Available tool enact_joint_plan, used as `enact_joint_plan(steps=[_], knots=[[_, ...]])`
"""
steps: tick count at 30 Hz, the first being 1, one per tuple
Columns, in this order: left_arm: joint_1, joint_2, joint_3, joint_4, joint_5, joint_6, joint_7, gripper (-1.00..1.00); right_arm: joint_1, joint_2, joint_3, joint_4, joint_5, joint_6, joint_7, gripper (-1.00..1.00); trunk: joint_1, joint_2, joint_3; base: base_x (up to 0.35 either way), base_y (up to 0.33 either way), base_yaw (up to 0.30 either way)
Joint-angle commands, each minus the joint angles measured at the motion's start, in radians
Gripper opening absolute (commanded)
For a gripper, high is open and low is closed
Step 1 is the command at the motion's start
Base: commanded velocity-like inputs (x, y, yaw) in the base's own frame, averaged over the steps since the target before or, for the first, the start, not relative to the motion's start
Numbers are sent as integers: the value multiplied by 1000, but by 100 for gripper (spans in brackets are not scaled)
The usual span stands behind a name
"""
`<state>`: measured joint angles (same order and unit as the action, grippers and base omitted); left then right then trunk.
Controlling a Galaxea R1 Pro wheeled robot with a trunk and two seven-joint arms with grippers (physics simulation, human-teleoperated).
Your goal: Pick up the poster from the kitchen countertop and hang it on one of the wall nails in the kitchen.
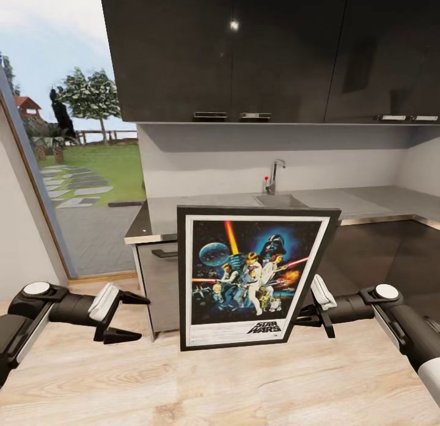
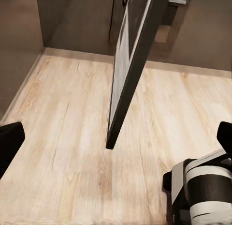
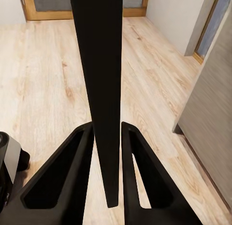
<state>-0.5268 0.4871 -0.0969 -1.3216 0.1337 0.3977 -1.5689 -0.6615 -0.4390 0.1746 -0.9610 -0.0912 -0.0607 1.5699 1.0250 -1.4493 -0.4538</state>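
Poster (image 1: 250, 276) held off the floor by the right tool (image 1: 313, 321), in front of the table.

Poster hung upright, slightly tilted, with its lower right edge pinched between the right tool's two black fingers (image 3: 72, 176), which were closed flat against the thin black frame (image 3: 101, 89). The left tool (image 1: 122, 317) hovered well apart from the poster's left edge, its jaws spread wide and holding nothing. Below both tools lay the pale wooden floor (image 1: 214, 383). Beyond the poster stood the grey table (image 1: 366, 201) with its sink (image 1: 280, 200) and chrome tap (image 1: 276, 175), and above it hung dark wall cabinets (image 1: 244, 47). Far off past the left tool, a glass door (image 1: 79, 169) showed grass and trees.
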Motion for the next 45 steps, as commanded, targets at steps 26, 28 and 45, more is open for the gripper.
enact_joint_plan(steps=[26, 28, 45], knots=[[-1, -29, 7, 517, 6, -275, -2, 100, -1, 7, -39, 9, -28, 103, -108, -100, 0, -1, -1, 0, 0, 0], [-1, -56, 8, 565, 5, -296, -2, 100, -1, 8, -45, 10, -28, 111, -133, -100, 0, -1, -1, 0, 0, 0], [-1, -216, 11, 933, 7, -464, 160, 100, 1, 27, -57, 109, -53, 152, -193, -100, 0, -1, -1, 0, 0, 0]])
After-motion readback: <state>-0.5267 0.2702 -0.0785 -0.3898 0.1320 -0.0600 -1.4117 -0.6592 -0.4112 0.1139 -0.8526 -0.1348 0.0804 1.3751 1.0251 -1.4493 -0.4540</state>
